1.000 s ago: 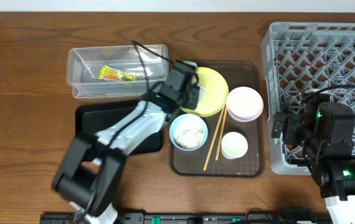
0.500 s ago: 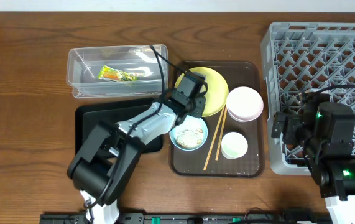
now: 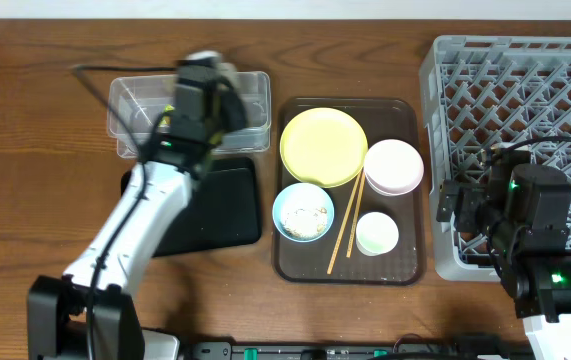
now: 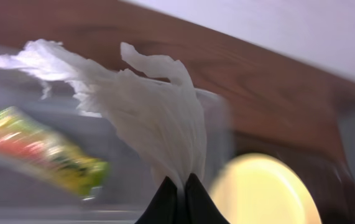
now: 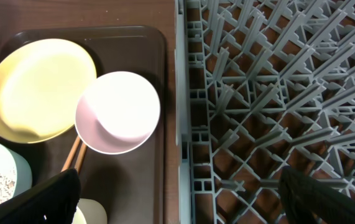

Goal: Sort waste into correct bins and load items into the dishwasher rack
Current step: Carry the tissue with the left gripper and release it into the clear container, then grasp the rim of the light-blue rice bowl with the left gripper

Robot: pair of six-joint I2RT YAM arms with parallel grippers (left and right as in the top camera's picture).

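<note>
My left gripper (image 4: pixel 180 199) is shut on the crumpled white paper (image 4: pixel 146 106) and holds it over the clear tub (image 3: pixel 125 100). The green-and-orange snack wrapper (image 4: pixel 40 152) lies in that tub. The black tray (image 3: pixel 227 205) lies just in front of the tub. On the brown serving tray (image 3: pixel 405 270) are the yellow plate (image 3: pixel 323 146), the pinkish-white bowl (image 3: pixel 393 165), the light blue bowl (image 3: pixel 303 212) with rice scraps, the white cup (image 3: pixel 377 234) and the chopsticks (image 3: pixel 345 222). My right gripper (image 5: pixel 180 193) is open and empty over the left edge of the grey rack (image 3: pixel 515 100).
The rack fills the right side of the table, tight against the brown tray. The tub and the black tray lie left of the brown tray. Bare wooden table lies at the far left and along the back.
My left arm has swung left from the yellow plate to above the clear tub, carrying the white paper. The plate now lies bare. The right arm has not moved.
</note>
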